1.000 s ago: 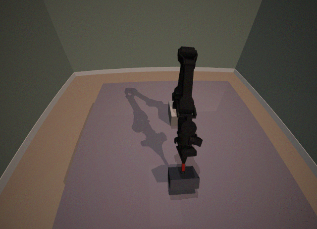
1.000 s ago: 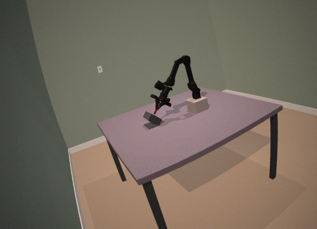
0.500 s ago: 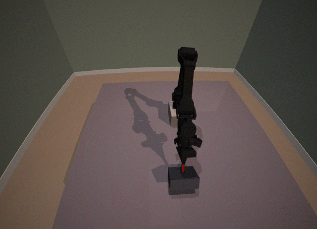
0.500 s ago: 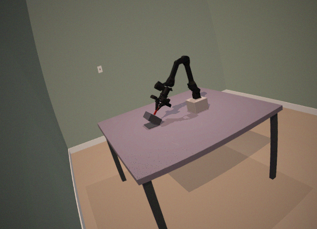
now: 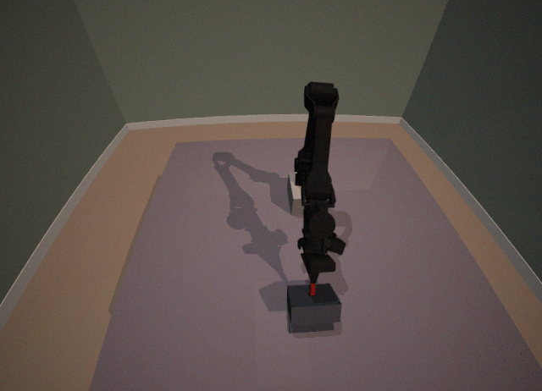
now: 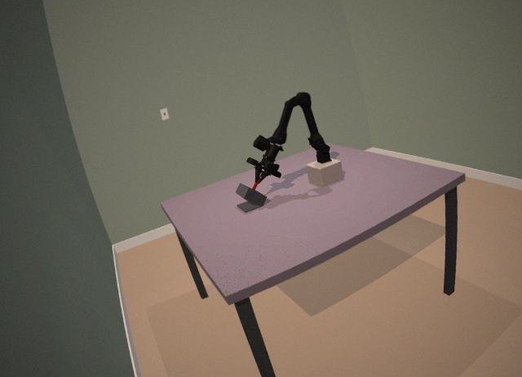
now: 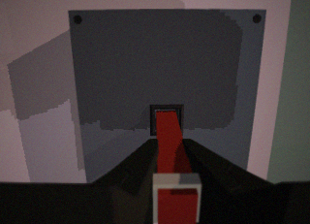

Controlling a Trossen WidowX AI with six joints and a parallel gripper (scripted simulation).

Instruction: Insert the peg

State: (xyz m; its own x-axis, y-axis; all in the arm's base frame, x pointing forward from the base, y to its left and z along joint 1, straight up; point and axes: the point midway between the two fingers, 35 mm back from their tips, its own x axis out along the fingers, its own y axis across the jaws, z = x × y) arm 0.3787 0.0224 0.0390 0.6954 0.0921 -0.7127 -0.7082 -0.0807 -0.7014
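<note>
My gripper (image 5: 313,281) (image 6: 257,181) (image 7: 170,147) is shut on the red square peg (image 5: 312,289) (image 6: 254,186) (image 7: 169,161), which is tilted with the gripper. A pale rim marks the peg's near end in the wrist view. The dark grey sloped panel (image 5: 326,294) (image 6: 247,191) (image 7: 121,64) is below the fingers. Its square hole (image 7: 153,121) has a dark rim. The peg's far end is over the hole in the wrist view, its sides roughly in line with the hole's. The peg covers much of the hole, so I cannot tell how deep the end is.
The panel stands on a flat base plate (image 6: 249,206) on the mauve table (image 5: 196,334) (image 6: 337,213). The arm's pale mounting block (image 5: 295,205) (image 6: 325,173) is at the other end of the arm. Two dark round spots (image 7: 77,19) (image 7: 257,18) mark the panel's upper corners.
</note>
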